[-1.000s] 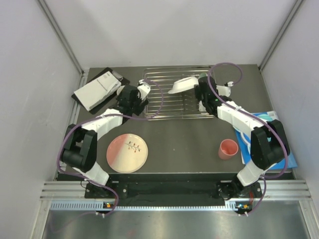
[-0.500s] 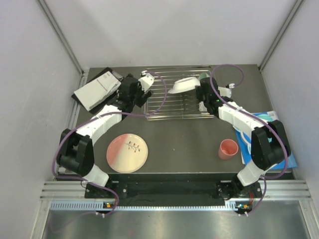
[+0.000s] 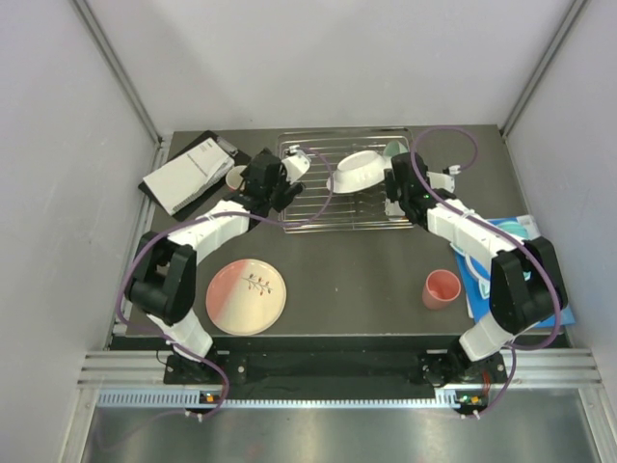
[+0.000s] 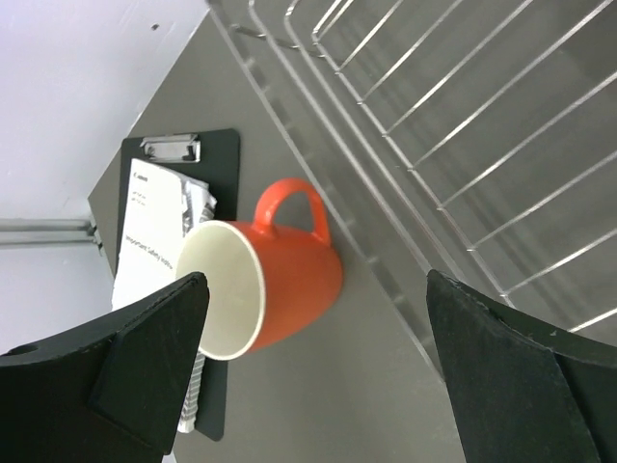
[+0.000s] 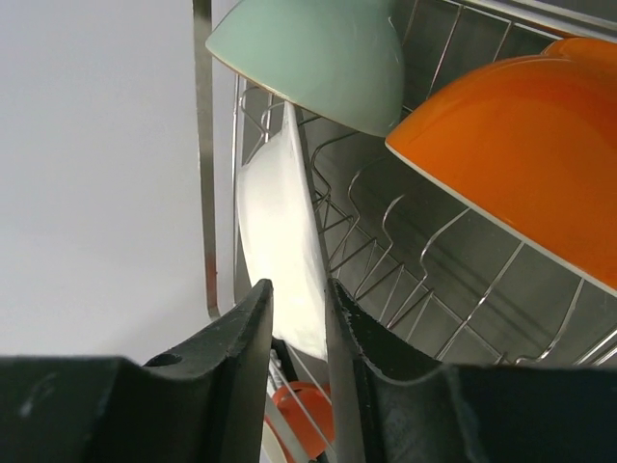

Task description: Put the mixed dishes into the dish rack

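Grey table (image 3: 366, 270) inside pale walls is your stage, and the dish rack (image 3: 342, 183) at its far middle is the mark to steer by. Your left gripper (image 4: 313, 278) hangs at the rack's left edge, fingers spread wide with nothing between them. Ahead of it, just outside that same edge, the orange handled mug (image 4: 275, 280) stands upright. Its mouth faces up, its base is on the table, and its handle points off beyond the fingers. Its long axis runs nearly finger to finger, so I'd judge you need a wrist turn before closing. Your left arm is much the nearer one to it. Your right gripper (image 5: 297, 289) is part open and holding nothing, near the white plate (image 5: 284, 231), which is tilted on edge over the rack's wires, just beside the mint green bowl (image 5: 308, 48). You cannot tell whether the plate is seated in a slot.
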